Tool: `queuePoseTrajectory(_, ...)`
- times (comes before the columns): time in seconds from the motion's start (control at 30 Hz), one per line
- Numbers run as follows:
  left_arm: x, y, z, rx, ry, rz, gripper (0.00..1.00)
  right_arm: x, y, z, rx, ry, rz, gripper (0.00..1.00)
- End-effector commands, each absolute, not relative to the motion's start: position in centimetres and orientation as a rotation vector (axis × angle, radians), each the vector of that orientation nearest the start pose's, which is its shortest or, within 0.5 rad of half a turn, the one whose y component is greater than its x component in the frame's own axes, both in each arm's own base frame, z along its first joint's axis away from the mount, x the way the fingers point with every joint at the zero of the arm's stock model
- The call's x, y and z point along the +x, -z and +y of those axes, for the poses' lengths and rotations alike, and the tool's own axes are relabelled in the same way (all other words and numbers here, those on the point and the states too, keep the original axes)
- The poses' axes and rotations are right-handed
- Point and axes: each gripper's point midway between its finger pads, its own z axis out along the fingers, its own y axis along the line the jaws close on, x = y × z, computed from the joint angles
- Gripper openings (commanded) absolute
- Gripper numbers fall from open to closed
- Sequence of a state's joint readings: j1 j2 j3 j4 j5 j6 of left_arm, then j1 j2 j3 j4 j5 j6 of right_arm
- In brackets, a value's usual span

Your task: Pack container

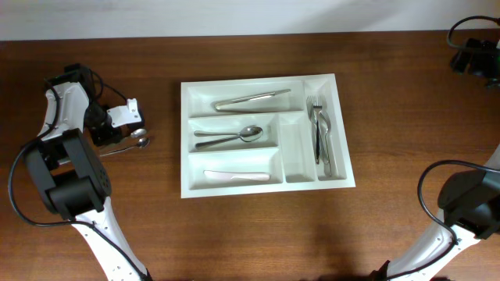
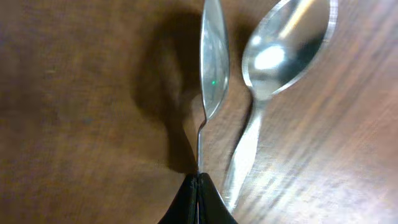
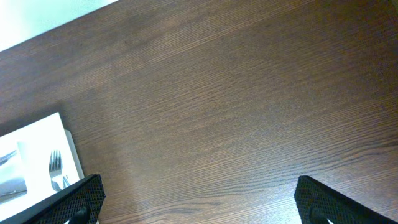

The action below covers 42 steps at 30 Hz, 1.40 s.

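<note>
The left gripper (image 2: pixel 198 186) is holding a spoon (image 2: pixel 213 62) by its thin handle, jaws closed tight on the metal. The spoon is riding on edge with its bowl pointing away from the wrist, just beside a second spoon (image 2: pixel 283 53) that is lying bowl-up on the worktop (image 2: pixel 74 112). Whether the held spoon is clear of the wood is hard to tell. The container (image 1: pixel 298 152) is sitting in the middle of the worktop, well to the right of this arm. Other spoons (image 1: pixel 234 136) are lying in its middle wide compartment and forks (image 1: pixel 319 129) in the far narrow one. To do this step well, the arm should be rising straight up first, so the neighbour is not getting dragged along. It should then be travelling slowly, since a pinch on so slim a handle is likely to let the spoon swing. Over the middle compartment, the handle should be lining up with its long side before the spoon is lowered and released. The right gripper (image 3: pixel 199 202) is hanging over bare worktop well away from the container, jaws spread wide and holding nothing, and is best kept there.
</note>
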State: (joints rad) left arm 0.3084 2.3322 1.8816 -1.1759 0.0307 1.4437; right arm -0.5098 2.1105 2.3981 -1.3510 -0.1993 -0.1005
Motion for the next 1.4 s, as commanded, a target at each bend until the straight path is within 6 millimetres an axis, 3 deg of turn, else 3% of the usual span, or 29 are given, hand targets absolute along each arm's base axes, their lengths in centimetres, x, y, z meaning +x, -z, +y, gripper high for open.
queuePoseTrajectory(0.0, 41.4, 0.0, 11.9, 1.678, 0.166, 2.669, 0.02, 44.4, -25.7, -21.1, 0.476, -0.04, 2.555, 0.99)
queuePoseTrajectory(0.43, 41.2, -0.1, 11.4, 1.666, 0.213, 2.655, 0.02, 44.4, -25.7, -21.1, 0.476, -0.041, 2.555, 0.99)
queuePoseTrajectory(0.63, 42.5, -1.1, 11.7, 1.589, 0.162, 2.673, 0.02, 44.4, -25.7, -21.1, 0.476, -0.04, 2.555, 0.99)
queuePoseTrajectory(1.03, 45.6, -5.3, 11.7, 1.451, 0.099, 2.631, 0.02, 44.4, -25.7, -21.1, 0.476, -0.04, 2.555, 0.99)
queuePoseTrajectory(1.37, 46.1, -12.2, 10.0, 1.417, 0.16, 2.54, 0.02, 44.4, -25.7, -21.1, 0.476, -0.04, 2.555, 0.99)
